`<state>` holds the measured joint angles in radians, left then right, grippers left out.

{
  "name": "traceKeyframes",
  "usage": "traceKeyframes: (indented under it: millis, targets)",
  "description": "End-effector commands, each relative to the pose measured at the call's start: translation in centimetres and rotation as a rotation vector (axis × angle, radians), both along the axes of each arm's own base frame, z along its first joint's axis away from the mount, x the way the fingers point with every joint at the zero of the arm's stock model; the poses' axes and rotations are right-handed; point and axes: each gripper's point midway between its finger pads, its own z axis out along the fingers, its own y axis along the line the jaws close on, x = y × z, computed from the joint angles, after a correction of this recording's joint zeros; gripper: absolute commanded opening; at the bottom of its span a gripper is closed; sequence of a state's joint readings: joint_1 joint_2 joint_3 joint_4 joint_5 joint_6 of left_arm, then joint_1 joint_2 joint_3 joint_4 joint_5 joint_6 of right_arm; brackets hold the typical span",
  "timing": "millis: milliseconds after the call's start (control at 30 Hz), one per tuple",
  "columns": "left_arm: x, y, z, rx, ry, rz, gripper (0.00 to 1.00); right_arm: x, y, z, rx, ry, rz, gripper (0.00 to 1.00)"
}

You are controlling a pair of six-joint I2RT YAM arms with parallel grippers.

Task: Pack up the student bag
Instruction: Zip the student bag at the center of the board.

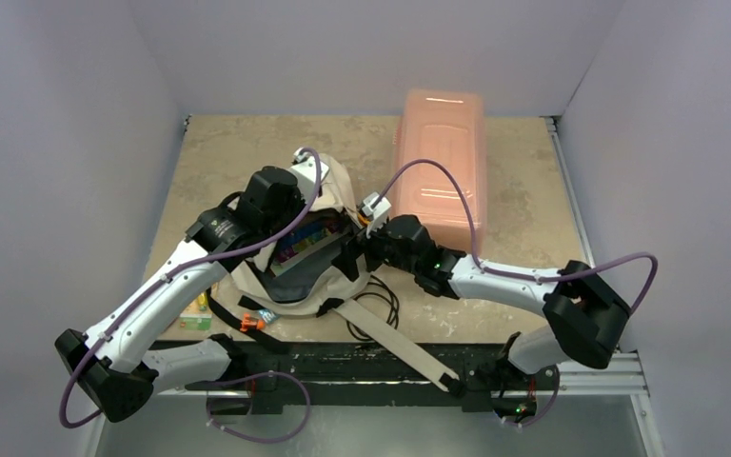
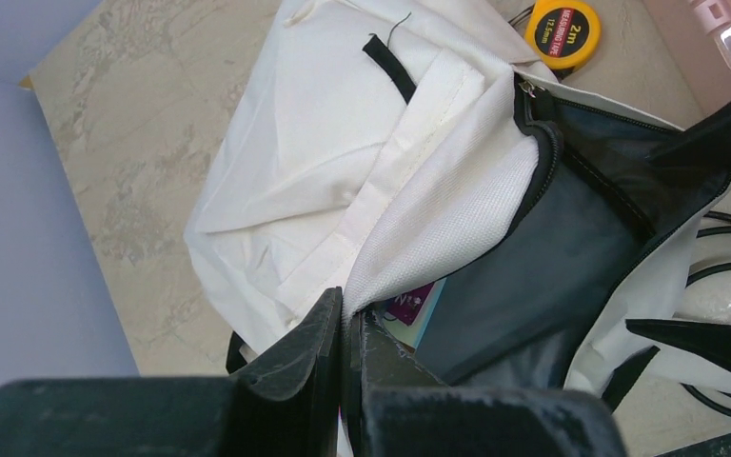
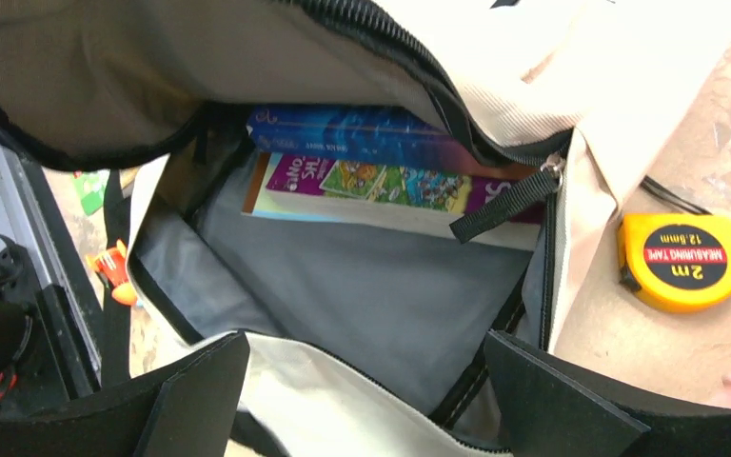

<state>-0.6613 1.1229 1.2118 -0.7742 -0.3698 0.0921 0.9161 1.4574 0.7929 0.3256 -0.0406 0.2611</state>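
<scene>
Tape measure [image 3: 681, 262] — beside student bag [image 3: 581, 57]

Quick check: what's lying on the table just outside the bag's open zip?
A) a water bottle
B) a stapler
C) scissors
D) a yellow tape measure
D: a yellow tape measure lies on the table right beside the bag, not inside it.

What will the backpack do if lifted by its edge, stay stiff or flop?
Probably flop: the student bag is soft cloth that creases and sags where the left gripper pinches its rim. It may feel heavy at one end, since books lie inside and could slide.
</scene>
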Motion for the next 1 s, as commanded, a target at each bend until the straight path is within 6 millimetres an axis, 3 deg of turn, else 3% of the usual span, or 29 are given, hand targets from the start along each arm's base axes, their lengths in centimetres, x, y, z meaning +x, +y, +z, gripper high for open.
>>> traceKeyframes:
  millis: [0,133,300,400,433,567,633,733,833,967]
  targets:
    - [0.0,0.7,-0.4,-0.006,0.003,0.047,0.00,0.6,-2.5,0.4,-0.008,-0.030,-0.078,0.99]
    - [-0.3,0.8,-1.9,-0.002,0.035,0.054,0.00,2.8,-6.2,-0.1,-0.026,-0.028,-0.215,0.99]
    - [-1.1,0.4,-3.3,-0.017,0.080,0.033,0.00,4.6,-10.9,0.8,-0.001,-0.034,-0.342,0.99]
    - [-1.8,-0.5,-3.9,-0.061,0.109,-0.003,0.00,5.2,-11.7,1.6,-0.006,-0.017,-0.384,0.99]
    - [-1.9,-0.7,-4.0,-0.072,0.115,-0.013,0.00,4.8,-11.0,1.6,0.007,0.019,-0.373,0.97]
    - [-2.5,-1.2,-3.9,-0.129,0.129,-0.016,0.00,2.0,-4.3,5.3,0.168,0.131,-0.300,0.82]
    - [-2.5,-1.3,-3.3,-0.153,0.115,-0.014,0.00,1.1,-2.1,5.8,0.194,0.173,-0.307,0.76]
    - [-2.5,-1.6,-2.5,-0.174,0.099,-0.019,0.00,1.7,-0.8,4.9,0.196,0.198,-0.331,0.57]
    - [-2.6,-1.4,-2.4,-0.163,0.103,-0.020,0.00,3.3,-0.9,2.3,0.112,0.184,-0.398,0.52]
    - [-2.7,-1.1,-2.3,-0.154,0.101,-0.016,0.00,4.4,-1.4,1.7,0.062,0.138,-0.440,0.41]
